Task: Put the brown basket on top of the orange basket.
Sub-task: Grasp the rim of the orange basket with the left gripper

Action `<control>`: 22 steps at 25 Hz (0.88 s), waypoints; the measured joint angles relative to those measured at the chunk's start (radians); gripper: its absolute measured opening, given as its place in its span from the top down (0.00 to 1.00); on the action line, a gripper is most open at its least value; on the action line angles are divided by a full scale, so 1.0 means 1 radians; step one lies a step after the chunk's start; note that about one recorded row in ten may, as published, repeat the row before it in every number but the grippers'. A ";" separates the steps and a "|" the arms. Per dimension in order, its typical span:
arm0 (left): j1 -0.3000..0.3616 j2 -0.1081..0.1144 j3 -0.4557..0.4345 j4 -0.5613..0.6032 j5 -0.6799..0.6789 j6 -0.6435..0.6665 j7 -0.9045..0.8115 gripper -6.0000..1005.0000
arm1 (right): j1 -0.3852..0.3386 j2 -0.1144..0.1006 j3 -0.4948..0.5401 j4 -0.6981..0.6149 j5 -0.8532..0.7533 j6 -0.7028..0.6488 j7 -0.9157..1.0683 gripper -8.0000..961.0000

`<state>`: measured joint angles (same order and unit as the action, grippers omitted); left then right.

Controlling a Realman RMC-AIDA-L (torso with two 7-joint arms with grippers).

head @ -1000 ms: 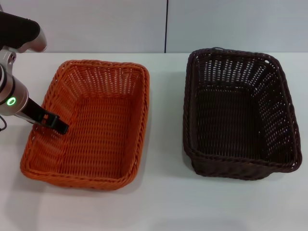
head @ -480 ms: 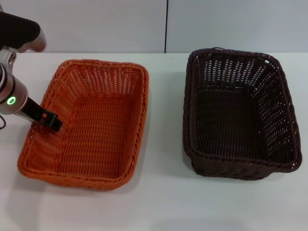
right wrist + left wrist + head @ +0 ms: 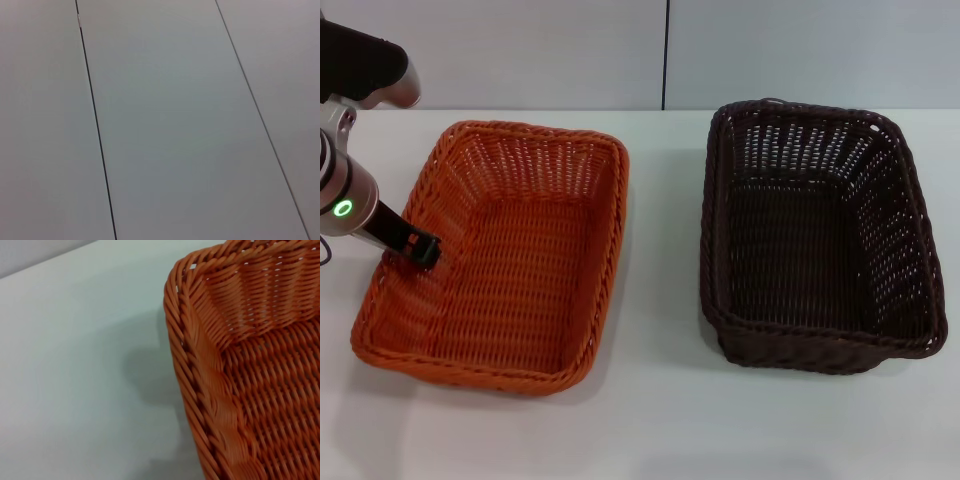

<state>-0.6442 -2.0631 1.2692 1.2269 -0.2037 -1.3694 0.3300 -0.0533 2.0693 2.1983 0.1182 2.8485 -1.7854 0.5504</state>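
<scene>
The orange basket (image 3: 510, 270) stands on the white table at the left. The brown basket (image 3: 810, 250) stands at the right, apart from it, upright and empty. My left gripper (image 3: 425, 250) reaches in from the left and is closing on the orange basket's left rim, with one dark finger showing inside the wall. The left wrist view shows a corner of the orange basket (image 3: 260, 365) with its braided rim, and bare table beside it. My right gripper is out of view; the right wrist view shows only grey panels.
The white table (image 3: 660, 300) shows a bare strip between the two baskets and along the front. A grey wall (image 3: 670, 50) runs behind the table's far edge.
My left gripper has drawn back to the left, and the orange basket has slid and turned left with it. The brown basket has not moved.
</scene>
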 joint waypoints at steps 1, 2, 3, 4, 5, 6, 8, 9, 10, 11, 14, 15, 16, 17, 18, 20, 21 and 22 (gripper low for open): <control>0.000 0.000 0.000 0.003 0.000 -0.002 0.006 0.64 | 0.001 0.000 0.001 0.000 0.000 0.000 0.000 0.15; 0.000 0.001 0.000 0.006 -0.002 -0.003 0.009 0.65 | 0.001 0.000 0.003 0.000 0.000 0.000 0.000 0.15; 0.000 0.001 -0.001 0.008 -0.003 -0.003 0.013 0.66 | 0.002 0.000 0.004 0.000 0.000 0.000 0.000 0.15; -0.001 0.001 -0.003 0.010 -0.004 -0.003 0.017 0.67 | 0.002 0.000 0.005 0.000 0.000 0.000 0.000 0.15; -0.002 0.002 -0.005 0.011 -0.006 -0.003 0.020 0.68 | 0.002 0.000 0.006 0.001 0.000 0.000 0.000 0.15; -0.004 0.002 -0.007 0.013 -0.009 -0.003 0.026 0.68 | 0.002 0.000 0.006 0.001 0.000 0.000 0.000 0.15; -0.008 0.002 -0.014 0.015 -0.009 -0.003 0.039 0.69 | 0.003 0.000 0.006 0.001 0.000 0.000 0.001 0.15; -0.010 0.002 -0.019 0.017 -0.010 -0.003 0.049 0.69 | 0.003 0.000 0.006 0.001 0.001 0.000 0.001 0.15; -0.012 0.002 -0.023 0.019 -0.010 -0.003 0.058 0.69 | 0.004 0.000 0.006 0.001 0.002 0.000 0.002 0.15; -0.015 0.002 -0.029 0.023 -0.010 -0.003 0.068 0.70 | 0.006 0.000 0.006 0.001 0.002 0.000 0.003 0.15; -0.021 0.003 -0.046 0.055 -0.010 -0.014 0.097 0.71 | 0.012 0.000 0.006 0.002 0.003 0.000 0.011 0.15; -0.022 0.004 -0.051 0.067 -0.010 -0.018 0.105 0.71 | 0.012 0.000 0.006 0.002 0.003 0.000 0.011 0.15; -0.023 0.004 -0.056 0.087 -0.010 -0.027 0.123 0.72 | 0.013 0.000 0.006 0.002 0.004 0.000 0.013 0.15; -0.023 0.004 -0.059 0.102 -0.010 -0.034 0.137 0.72 | 0.014 0.000 0.006 0.002 0.004 0.000 0.014 0.15; -0.025 0.004 -0.063 0.120 -0.010 -0.044 0.157 0.73 | 0.014 0.000 0.006 0.005 0.004 0.000 0.015 0.15; -0.030 0.005 -0.068 0.144 -0.009 -0.062 0.186 0.73 | 0.015 0.000 0.006 0.009 0.004 0.000 0.016 0.15; -0.036 0.006 -0.075 0.159 -0.008 -0.073 0.207 0.74 | 0.015 0.000 0.006 0.010 0.005 0.000 0.016 0.15; -0.040 0.006 -0.080 0.168 -0.008 -0.080 0.220 0.74 | 0.017 0.000 0.006 0.010 0.005 0.000 0.016 0.15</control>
<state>-0.6839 -2.0571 1.1895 1.3946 -0.2116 -1.4491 0.5497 -0.0367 2.0693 2.2043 0.1286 2.8532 -1.7855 0.5660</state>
